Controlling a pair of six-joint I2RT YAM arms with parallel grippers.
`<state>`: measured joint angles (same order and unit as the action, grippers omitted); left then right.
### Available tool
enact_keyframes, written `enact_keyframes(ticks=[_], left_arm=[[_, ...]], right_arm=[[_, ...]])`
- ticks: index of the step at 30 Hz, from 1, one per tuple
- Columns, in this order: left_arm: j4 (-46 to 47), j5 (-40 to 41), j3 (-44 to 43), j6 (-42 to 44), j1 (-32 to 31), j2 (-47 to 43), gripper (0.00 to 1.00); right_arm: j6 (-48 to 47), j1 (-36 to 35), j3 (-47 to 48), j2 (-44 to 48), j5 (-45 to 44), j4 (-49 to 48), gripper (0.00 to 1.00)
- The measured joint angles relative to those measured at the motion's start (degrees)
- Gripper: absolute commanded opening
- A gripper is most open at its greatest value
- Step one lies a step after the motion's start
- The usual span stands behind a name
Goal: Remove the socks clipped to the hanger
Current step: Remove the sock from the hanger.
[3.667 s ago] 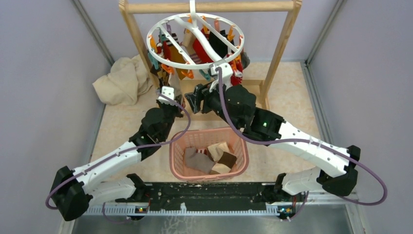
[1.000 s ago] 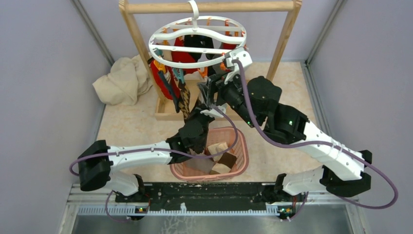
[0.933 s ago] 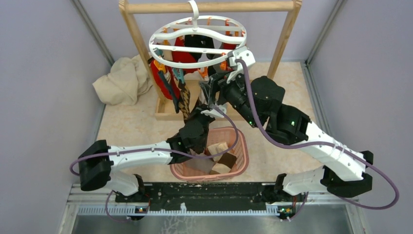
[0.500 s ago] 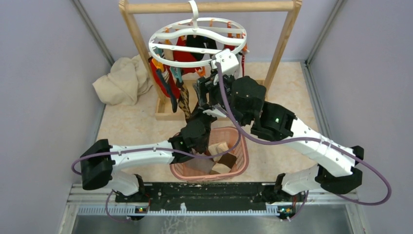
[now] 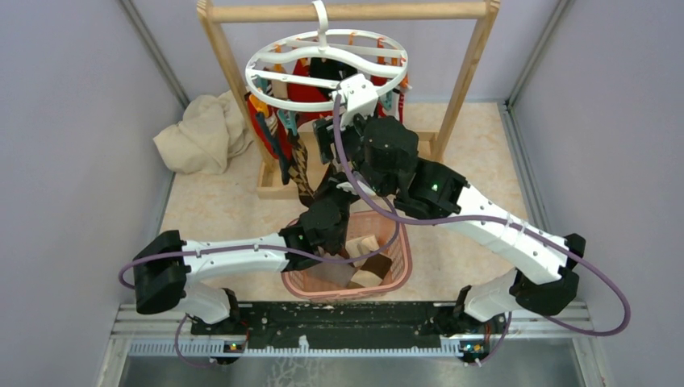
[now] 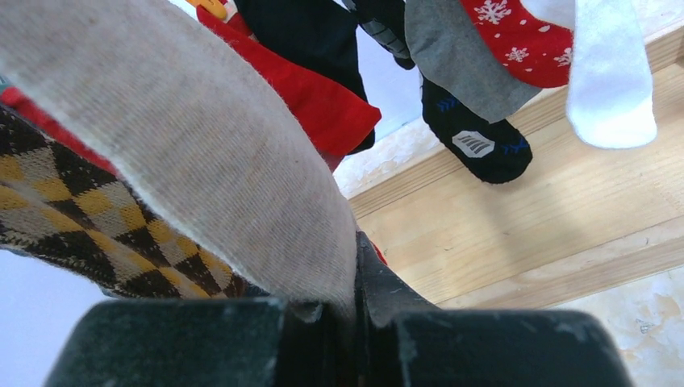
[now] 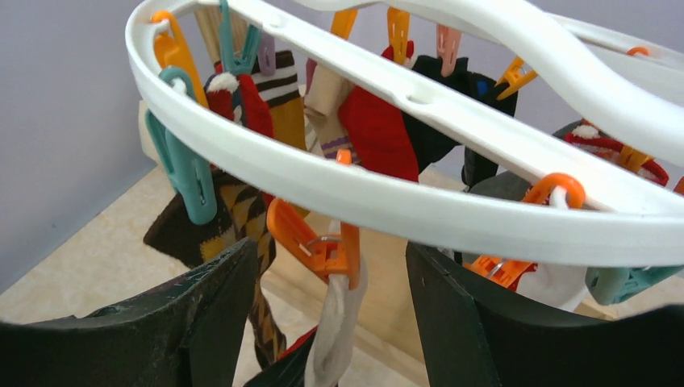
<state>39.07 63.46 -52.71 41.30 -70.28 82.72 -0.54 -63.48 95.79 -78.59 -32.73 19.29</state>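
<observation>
The white ring hanger [image 5: 327, 72] hangs from the wooden rail, fringed with orange and teal clips, with several socks [image 5: 278, 137] beneath it. In the left wrist view my left gripper [image 6: 355, 270] is shut on the lower end of a beige sock [image 6: 210, 161], next to a brown-and-mustard checked sock [image 6: 72, 218]. It sits under the ring's front [image 5: 335, 189]. My right gripper [image 7: 331, 258] is open, its jaws either side of an orange clip [image 7: 323, 242] that pinches the top of that beige sock [image 7: 335, 339] below the ring [image 7: 387, 197]. It shows in the top view [image 5: 323, 141].
A pink basket [image 5: 406, 262] holding several socks stands near the arms. The wooden rail frame [image 5: 347, 11] and its base board [image 6: 524, 218] stand behind. A beige cloth heap [image 5: 202, 133] lies at far left. Red, black, grey and white socks [image 6: 484, 145] hang close by.
The hanger has turned. My left arm swung from the ring's left to under its front. My right gripper rose a little to the front orange clip.
</observation>
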Motion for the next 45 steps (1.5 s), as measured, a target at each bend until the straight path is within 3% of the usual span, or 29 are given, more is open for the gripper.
enact_keyframes(ticks=[19,45], left_arm=[[0.5,0.1,0.0,0.6,-0.1,0.0,0.01],[1.2,0.2,0.0,1.0,-0.1,0.2,0.03]], right_arm=[[-1.6,1.4,1.9,-1.0,1.2,-3.9,0.56],[-1.9,1.4,4.0,-3.2,3.7,-3.9,0.49]])
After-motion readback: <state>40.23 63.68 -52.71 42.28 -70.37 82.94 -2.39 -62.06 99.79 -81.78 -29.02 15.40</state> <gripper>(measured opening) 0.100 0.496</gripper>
